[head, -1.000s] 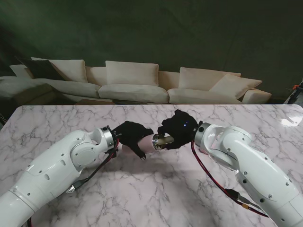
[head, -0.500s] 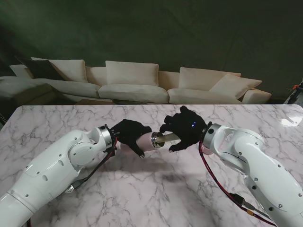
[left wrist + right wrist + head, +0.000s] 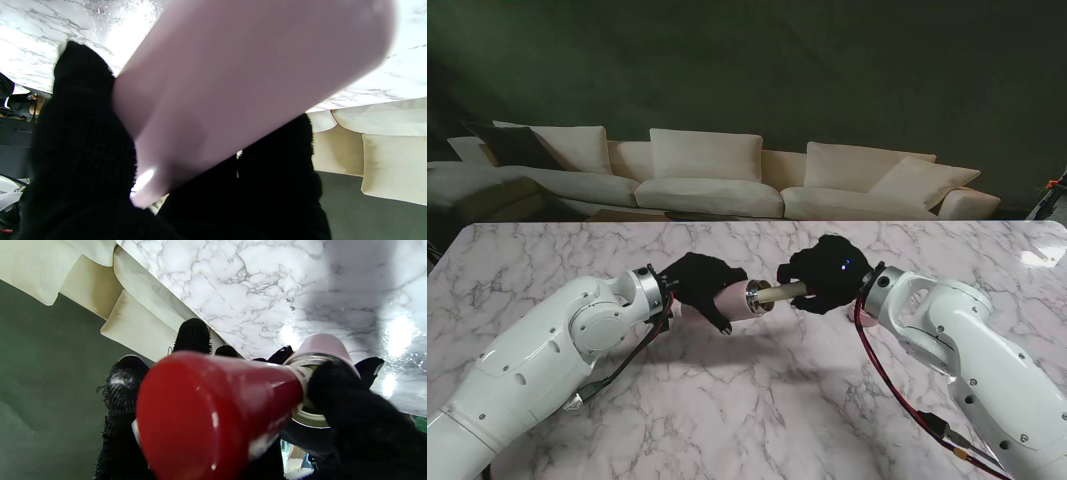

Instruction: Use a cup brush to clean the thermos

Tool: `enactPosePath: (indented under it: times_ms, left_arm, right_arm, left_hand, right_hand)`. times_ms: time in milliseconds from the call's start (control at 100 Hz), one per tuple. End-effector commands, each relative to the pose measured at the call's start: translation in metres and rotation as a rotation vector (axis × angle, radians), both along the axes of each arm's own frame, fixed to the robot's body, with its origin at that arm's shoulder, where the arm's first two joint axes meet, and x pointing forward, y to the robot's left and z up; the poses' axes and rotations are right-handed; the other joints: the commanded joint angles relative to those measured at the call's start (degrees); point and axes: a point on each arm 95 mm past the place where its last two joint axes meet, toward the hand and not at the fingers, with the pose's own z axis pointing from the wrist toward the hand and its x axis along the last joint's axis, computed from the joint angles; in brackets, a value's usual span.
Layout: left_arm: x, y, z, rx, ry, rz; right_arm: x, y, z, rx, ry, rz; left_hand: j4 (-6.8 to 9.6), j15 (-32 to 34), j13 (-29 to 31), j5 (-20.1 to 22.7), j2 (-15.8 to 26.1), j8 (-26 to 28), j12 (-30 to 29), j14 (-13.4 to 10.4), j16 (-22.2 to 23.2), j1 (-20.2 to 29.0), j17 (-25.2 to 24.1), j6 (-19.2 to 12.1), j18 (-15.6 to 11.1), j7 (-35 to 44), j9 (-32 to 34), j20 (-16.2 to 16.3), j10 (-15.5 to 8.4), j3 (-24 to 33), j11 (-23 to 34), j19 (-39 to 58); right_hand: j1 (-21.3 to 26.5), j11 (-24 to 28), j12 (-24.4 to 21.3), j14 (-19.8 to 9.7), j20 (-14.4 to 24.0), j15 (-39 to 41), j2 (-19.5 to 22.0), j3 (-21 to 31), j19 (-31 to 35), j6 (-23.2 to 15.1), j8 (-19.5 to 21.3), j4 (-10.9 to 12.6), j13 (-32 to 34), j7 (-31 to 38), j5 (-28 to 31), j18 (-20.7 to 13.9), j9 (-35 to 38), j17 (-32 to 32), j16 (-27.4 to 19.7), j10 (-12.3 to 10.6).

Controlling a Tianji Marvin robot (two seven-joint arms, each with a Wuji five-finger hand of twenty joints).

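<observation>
White marble surface [image 3: 757,420] with grey veining and bright glare patches, backed along its far edge by a long cream sofa [image 3: 717,185] with loose cushions, a dark cushion [image 3: 515,145] at its left end, dark green wall [image 3: 757,60] behind, dim overall.

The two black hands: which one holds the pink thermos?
The left hand holds the pink thermos; the right hand grips the cup brush entering its mouth.

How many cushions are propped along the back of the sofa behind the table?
5: one at the far left, one left of centre, one right of centre, a tilted one at the right end, and a dark one at the far left.
</observation>
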Motion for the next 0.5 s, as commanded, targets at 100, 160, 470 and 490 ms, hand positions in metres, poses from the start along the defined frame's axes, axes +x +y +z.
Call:
enactPosePath:
  times_ms: [100,160,470,490]
  left_arm:
    - [0.000,-0.003,0.003,0.001,-0.003,-0.007]
    - [0.001,-0.003,0.002,0.000,-0.002,-0.008]
    - [0.001,-0.009,0.002,0.001,0.005,-0.018]
    - [0.001,-0.009,0.002,0.001,0.005,-0.019]
  right_arm:
    - [0.004,0.003,-0.004,0.023,0.026,0.001]
    - [0.004,0.005,-0.005,0.031,0.034,0.008]
    - [0.011,0.019,-0.012,0.082,0.102,0.043]
    - [0.011,0.020,-0.012,0.080,0.105,0.045]
  left_hand:
    - [2.47,10.74,5.66,4.90,22.14,2.97,0.91,-7.67,3.62,21.45,1.77,-13.17,-8.30,8.45,1.00,1.60,-3.04,19.42,2.27,3.42]
    - [2.50,10.76,5.65,4.91,22.20,2.98,0.92,-7.63,3.62,21.53,1.73,-13.11,-8.26,8.45,0.97,1.60,-3.06,19.49,2.27,3.42]
    - [2.46,10.89,5.66,4.92,22.15,3.00,0.90,-7.65,3.65,21.47,1.68,-13.15,-8.27,8.45,0.99,1.64,-3.07,19.45,2.30,3.48]
    - [2.45,10.90,5.66,4.95,22.15,3.01,0.91,-7.65,3.65,21.47,1.68,-13.18,-8.27,8.48,1.01,1.64,-2.99,19.45,2.31,3.49]
  right_hand:
    - [11.38,4.29,3.95,-0.07,0.59,11.14,-2.94,0.68,8.48,-5.65,-10.72,-6.45,8.74,11.96,3.93,-1.49,10.34,7.31,4.64,-1.06]
    - [13.07,5.02,4.46,-0.23,0.62,14.49,-2.90,0.65,10.33,-6.00,-12.71,-6.26,12.00,12.78,5.21,-1.45,13.97,10.01,5.30,-1.20]
    - [16.17,11.46,9.21,-3.94,0.37,40.25,-4.87,3.29,19.88,-5.18,-14.75,-6.05,12.98,14.80,13.35,-1.19,25.08,20.14,10.24,-0.52]
    - [16.23,11.68,9.44,-4.14,0.32,40.73,-4.93,3.35,20.14,-5.07,-14.70,-6.05,13.01,14.83,13.46,-1.26,25.20,20.42,10.33,-0.49]
